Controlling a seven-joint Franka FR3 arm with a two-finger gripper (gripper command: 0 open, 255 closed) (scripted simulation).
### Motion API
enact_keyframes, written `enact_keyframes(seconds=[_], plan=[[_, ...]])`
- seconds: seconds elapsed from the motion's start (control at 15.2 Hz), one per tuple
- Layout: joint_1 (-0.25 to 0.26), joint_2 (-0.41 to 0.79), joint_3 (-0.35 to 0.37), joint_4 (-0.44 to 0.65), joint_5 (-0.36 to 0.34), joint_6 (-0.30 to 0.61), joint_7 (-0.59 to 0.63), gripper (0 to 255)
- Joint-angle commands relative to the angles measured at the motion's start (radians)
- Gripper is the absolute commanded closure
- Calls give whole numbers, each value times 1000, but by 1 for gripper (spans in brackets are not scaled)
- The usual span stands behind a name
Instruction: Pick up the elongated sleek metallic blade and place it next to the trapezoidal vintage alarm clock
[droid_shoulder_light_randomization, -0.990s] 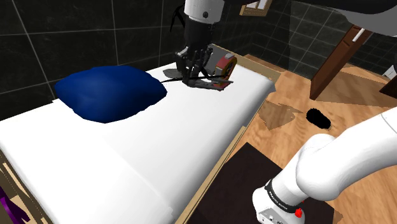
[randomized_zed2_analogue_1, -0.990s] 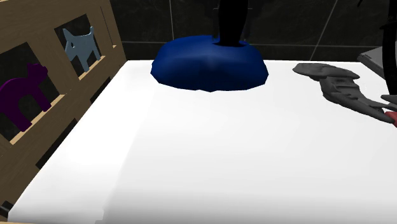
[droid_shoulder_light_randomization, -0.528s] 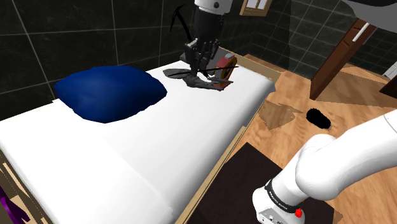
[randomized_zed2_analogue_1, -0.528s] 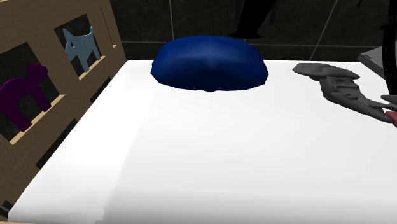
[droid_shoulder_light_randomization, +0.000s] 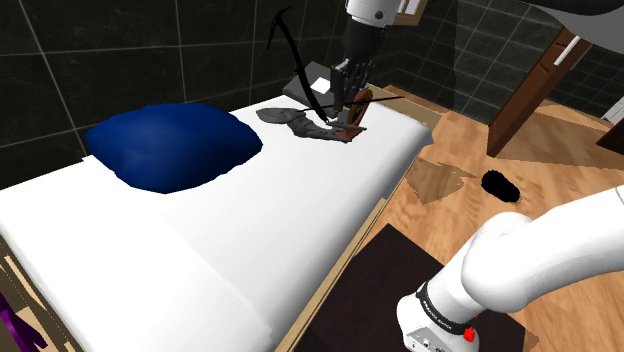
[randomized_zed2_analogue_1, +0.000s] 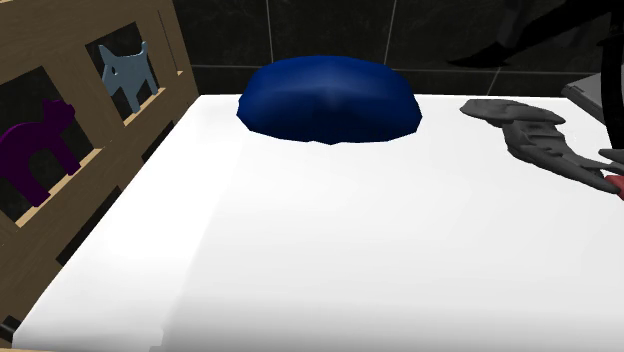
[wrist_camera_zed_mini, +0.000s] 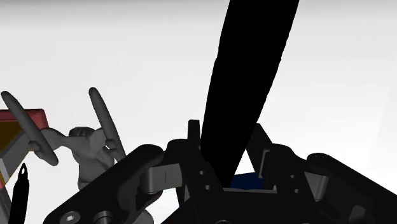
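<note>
Black blade stays clenched in our tool, which has shifted toward two o'clock in the shoulder view, now over the clock.

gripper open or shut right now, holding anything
Gripper: shut, clasping the long black blade between its fingers.

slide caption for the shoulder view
Black two-finger gripper holds a long thin black blade over the white bed, by the red-framed clock, beyond a dark blue cushion.
</note>
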Motion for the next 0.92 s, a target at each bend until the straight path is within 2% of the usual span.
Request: enact_keyframes(seconds=[0.0, 0.46, 0.86], plan=[[-15, -15, -34, -13, -10, -2, -49, 255], [-74, -18, -157, -19, -57, 5, -220, 255], [-124, 22, -261, 19, -92, 15, -367, 255]])
